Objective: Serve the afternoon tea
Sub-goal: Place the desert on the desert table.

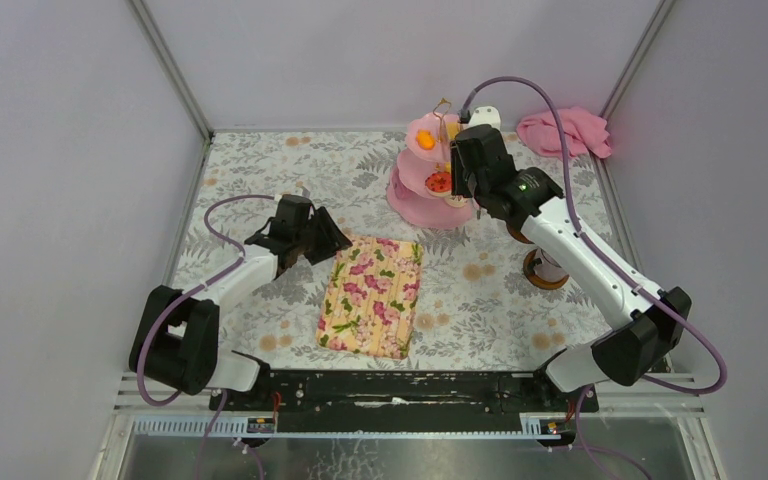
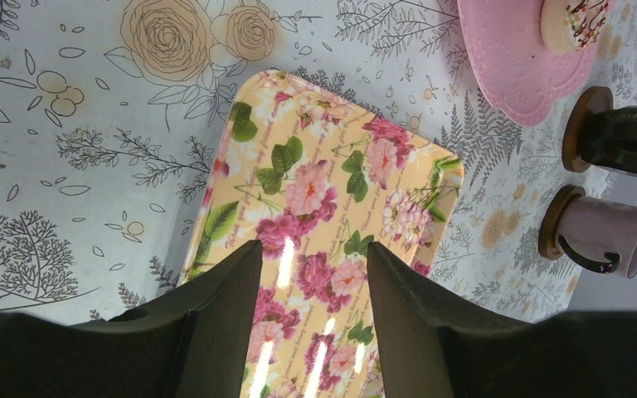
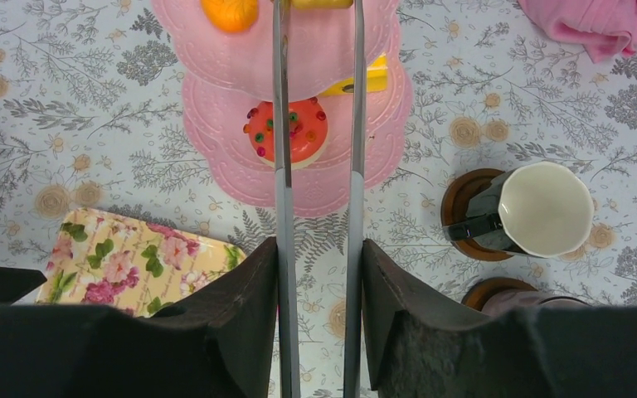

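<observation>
Faint lettering is seen on the side of the black mug, too small to be read with certainty. The left gripper is held partly open and empty above the floral tray. The right gripper is closed on what appear to be metal tongs, whose arms are framed around a yellow piece on the pink three-tier stand. A mauve mug is placed just beside the black one.
</observation>
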`<move>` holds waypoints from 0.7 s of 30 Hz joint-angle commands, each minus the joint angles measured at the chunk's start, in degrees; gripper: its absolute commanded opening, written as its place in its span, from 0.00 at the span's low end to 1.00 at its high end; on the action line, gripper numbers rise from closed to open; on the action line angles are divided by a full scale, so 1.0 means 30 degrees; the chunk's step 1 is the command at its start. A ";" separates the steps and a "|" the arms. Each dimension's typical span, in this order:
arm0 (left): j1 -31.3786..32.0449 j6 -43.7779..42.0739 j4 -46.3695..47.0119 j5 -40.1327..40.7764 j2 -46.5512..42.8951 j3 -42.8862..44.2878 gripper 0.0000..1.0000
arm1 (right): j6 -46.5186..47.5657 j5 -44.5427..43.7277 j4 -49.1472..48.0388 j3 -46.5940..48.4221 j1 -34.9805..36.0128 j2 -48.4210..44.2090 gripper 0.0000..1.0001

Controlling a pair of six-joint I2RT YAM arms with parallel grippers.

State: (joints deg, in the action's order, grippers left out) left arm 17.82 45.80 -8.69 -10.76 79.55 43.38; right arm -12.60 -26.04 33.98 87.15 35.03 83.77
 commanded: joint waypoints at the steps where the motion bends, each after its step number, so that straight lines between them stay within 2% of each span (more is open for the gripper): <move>1: -0.0197 0.0113 0.0947 -0.0158 0.0025 0.0422 0.57 | 0.0232 0.0124 -0.1012 0.0945 -0.0273 0.0027 0.45; 11: -0.0199 0.0070 0.0921 -0.0130 0.0018 0.0384 0.57 | 0.0187 0.0228 -0.0906 0.0929 -0.0392 0.0069 0.45; 21: -0.0206 0.0084 0.0839 0.0054 0.0115 0.0478 0.57 | 0.0084 0.0344 -0.0639 0.0470 -0.0396 -0.1328 0.45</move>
State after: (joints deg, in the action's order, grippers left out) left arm 17.82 45.80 -8.69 -10.74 79.55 43.38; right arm -12.62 -25.74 34.00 87.15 34.33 84.23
